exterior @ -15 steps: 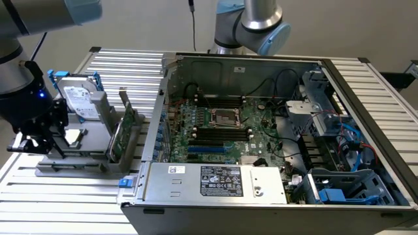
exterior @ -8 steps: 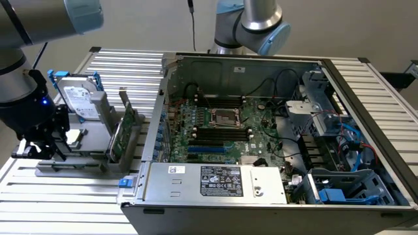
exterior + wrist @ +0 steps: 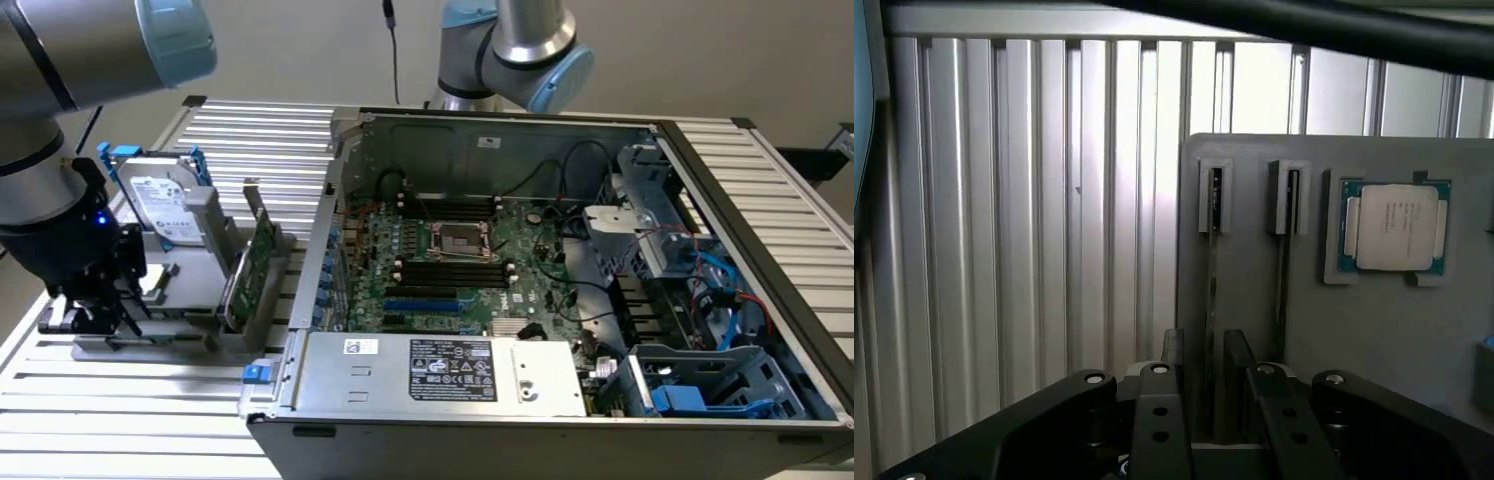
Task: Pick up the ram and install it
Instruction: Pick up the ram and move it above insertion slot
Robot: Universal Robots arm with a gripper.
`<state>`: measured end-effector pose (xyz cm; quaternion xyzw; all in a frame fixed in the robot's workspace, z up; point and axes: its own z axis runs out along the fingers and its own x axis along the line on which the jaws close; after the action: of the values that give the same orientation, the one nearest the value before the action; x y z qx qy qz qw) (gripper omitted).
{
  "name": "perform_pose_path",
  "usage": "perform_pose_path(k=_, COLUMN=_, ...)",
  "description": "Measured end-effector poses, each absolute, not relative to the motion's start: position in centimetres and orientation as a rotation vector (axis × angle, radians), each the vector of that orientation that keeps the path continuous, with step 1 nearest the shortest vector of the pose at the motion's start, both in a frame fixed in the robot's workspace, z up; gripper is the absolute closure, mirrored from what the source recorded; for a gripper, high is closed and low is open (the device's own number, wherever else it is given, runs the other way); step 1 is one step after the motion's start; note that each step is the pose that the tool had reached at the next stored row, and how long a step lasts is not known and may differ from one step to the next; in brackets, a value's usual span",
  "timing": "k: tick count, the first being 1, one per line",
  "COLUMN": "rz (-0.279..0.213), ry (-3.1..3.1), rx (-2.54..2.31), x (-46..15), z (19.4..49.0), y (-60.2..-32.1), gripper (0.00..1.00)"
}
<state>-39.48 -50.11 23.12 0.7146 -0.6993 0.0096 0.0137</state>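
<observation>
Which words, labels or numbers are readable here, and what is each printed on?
No text can be read.
Hard drive: white printed label, too small to read.
Power supply: black label and white sticker, too small to read.
Processor: faint printed lines on its metal lid, blurred.

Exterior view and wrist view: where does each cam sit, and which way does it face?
Exterior view: off the arm, high up, looking down on the open computer case and slatted table; the arm and gripper show at the exterior view's left.
Wrist view: on the wrist, looking past the open gripper at the ram standing in the grey holder, with a CPU beside it.
Shared: gripper, holder, table.
</observation>
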Motion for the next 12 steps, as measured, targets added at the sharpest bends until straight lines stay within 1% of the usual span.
perform_pose_path(k=12, rz=0.031, ry=-2.148, rx=2.256, x=-39.5, z=20.9, y=-50.1, gripper=0.69)
